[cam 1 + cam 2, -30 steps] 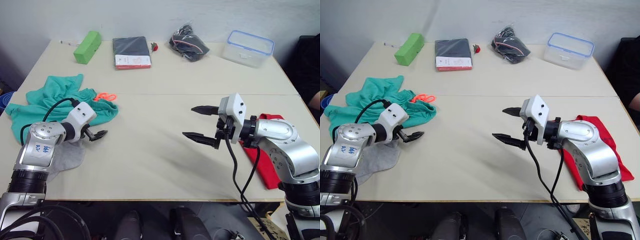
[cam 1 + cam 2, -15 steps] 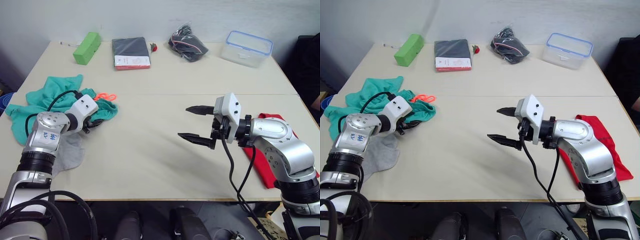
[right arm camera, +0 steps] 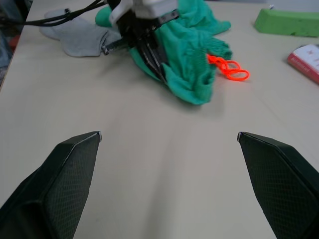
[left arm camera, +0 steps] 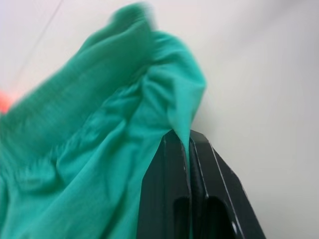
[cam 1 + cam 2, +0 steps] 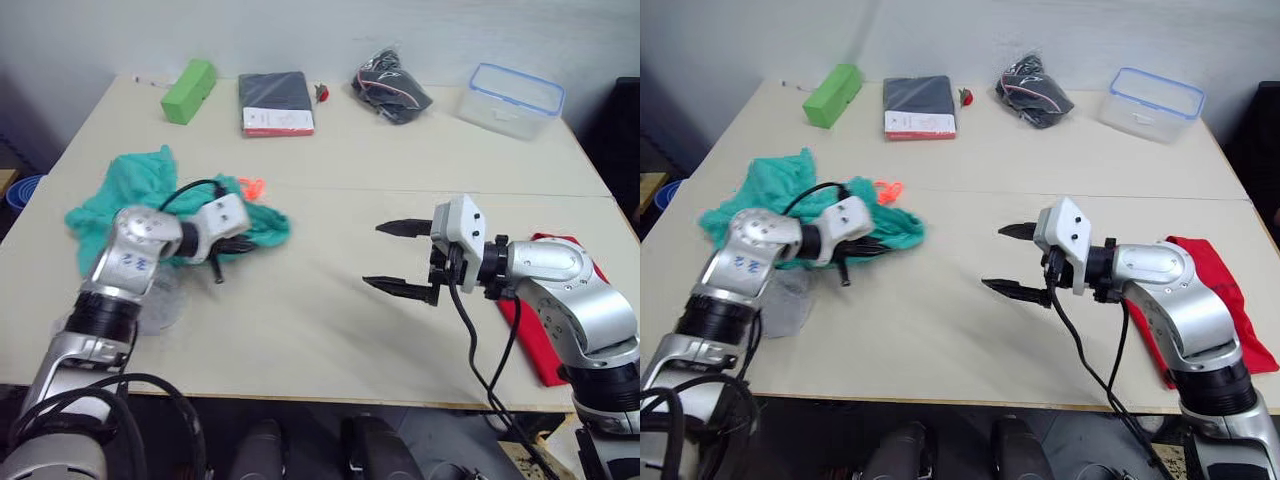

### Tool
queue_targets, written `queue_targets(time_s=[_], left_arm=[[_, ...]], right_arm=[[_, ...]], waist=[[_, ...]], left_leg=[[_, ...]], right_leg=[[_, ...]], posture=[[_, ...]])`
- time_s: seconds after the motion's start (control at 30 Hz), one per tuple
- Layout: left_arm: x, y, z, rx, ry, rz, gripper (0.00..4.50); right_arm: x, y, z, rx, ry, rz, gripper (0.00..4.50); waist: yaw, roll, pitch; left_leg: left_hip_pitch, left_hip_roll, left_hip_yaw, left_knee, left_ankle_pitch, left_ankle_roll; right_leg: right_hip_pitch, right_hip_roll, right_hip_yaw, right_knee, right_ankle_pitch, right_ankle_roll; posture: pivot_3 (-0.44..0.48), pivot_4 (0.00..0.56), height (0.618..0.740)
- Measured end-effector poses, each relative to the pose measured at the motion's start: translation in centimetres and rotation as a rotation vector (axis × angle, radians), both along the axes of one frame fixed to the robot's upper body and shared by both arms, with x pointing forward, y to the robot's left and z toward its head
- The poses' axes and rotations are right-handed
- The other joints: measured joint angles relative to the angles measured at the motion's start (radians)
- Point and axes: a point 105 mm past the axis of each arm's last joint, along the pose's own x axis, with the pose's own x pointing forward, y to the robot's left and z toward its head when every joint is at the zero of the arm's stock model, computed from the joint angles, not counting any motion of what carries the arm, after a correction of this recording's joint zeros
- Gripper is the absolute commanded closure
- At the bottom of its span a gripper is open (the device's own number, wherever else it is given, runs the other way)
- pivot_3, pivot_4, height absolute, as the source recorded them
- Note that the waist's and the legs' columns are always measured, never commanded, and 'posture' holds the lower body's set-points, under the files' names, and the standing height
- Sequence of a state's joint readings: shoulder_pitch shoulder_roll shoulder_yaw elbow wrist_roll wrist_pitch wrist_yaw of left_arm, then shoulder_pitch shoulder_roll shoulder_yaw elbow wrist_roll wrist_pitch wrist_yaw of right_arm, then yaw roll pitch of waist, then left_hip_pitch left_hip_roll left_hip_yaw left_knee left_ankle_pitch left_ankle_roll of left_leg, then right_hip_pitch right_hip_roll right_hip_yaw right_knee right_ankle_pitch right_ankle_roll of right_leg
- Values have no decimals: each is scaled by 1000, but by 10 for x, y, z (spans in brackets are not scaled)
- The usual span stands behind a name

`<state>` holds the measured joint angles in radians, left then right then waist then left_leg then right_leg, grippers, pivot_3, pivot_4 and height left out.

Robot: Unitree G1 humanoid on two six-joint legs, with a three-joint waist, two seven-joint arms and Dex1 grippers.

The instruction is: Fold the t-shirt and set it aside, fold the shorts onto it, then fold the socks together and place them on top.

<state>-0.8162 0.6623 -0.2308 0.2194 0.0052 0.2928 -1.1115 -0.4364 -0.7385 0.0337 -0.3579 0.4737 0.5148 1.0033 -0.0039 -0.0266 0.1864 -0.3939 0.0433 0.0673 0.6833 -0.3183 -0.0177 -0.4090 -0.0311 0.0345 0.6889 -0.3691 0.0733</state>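
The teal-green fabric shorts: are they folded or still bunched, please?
Bunched: the teal-green fabric shorts lie crumpled in a heap, one edge pinched in the left tool.

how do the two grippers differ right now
The left gripper is shut on an edge of the shorts; the right gripper is open and holds nothing. The left sits at the teal heap on the robot's left side; the right hovers over bare table near the middle. Both have two black fingers.

The left gripper (image 5: 872,246) sits against the crumpled teal-green fabric shorts (image 5: 770,200) near the bench's left edge; the right gripper (image 5: 1006,259) hangs spread over mid-bench.
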Motion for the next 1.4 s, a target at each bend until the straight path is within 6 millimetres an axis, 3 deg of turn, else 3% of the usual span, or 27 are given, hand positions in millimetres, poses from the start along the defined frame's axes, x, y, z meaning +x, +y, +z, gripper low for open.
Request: queue_targets(time_s=[0.1, 0.27, 0.43, 0.6, 0.73, 0.97, 1.1, 1.23, 1.4], left_arm=[[-17, -46, 11, 13, -25, -214, 4475], [-55, -100, -8, 60, 65, -511, 4475], [-80, -105, -29, 178, 140, -679, 4475], [-94, -108, -40, 130, 224, -702, 4475], [-98, -106, -31, 35, 272, -672, 3623], [-99, -82, -8, -83, 319, -550, 1404], [-97, -32, -3, -47, 317, -373, 84], [-106, 20, -27, 130, 309, -234, 14], [-112, 48, -49, 265, 267, -142, 14]], right_arm=[[-6, -6, -5, -33, 9, 7, 0], [-11, -19, -12, -63, 22, -31, 0], [-20, -28, -24, -116, 10, -60, 0], [-28, -32, -29, -155, -16, -51, 0], [-35, -30, -28, -191, -68, 17, 0], [-47, -16, -34, -299, -201, 216, 0], [-44, -17, -44, -418, -339, 337, 0], [-35, -17, -58, -512, -468, 423, 0], [-24, -10, -72, -566, -606, 499, 0]], waist=[[0, 0, 0], [-10, 0, 0], [-28, 0, 0], [-24, 0, 0], [-24, 0, 0], [-26, 0, 0], [-37, 0, 0], [-45, 0, 0], [-41, 0, 0]], left_leg=[[0, 0, 0, 0, 0, 0], [1, 1, 1, 0, 0, -1], [3, 2, 2, 0, 1, -1], [4, 2, 1, 0, 1, -1], [4, 1, 1, 0, 1, -1], [5, 2, 1, 0, 1, -1], [7, 2, 1, -1, 1, -1], [7, 1, 1, -1, 1, -1], [7, 1, 1, 0, 0, -1]], right_leg=[[0, 0, 0, 0, 0, 0], [0, 3, 2, -1, 0, 0], [0, 5, 6, -1, 0, 0], [1, 5, 6, 0, 0, 0], [1, 5, 6, 0, 0, 0], [1, 5, 6, 0, 0, 0], [1, 6, 7, 0, 0, -1], [2, 5, 8, 0, -1, -1], [2, 4, 7, 0, -1, -1]], posture=[[0, 150, 740], [0, 150, 740], [0, 150, 740], [0, 150, 740], [0, 150, 740], [0, 150, 740], [0, 150, 740], [0, 150, 740], [0, 150, 740]])
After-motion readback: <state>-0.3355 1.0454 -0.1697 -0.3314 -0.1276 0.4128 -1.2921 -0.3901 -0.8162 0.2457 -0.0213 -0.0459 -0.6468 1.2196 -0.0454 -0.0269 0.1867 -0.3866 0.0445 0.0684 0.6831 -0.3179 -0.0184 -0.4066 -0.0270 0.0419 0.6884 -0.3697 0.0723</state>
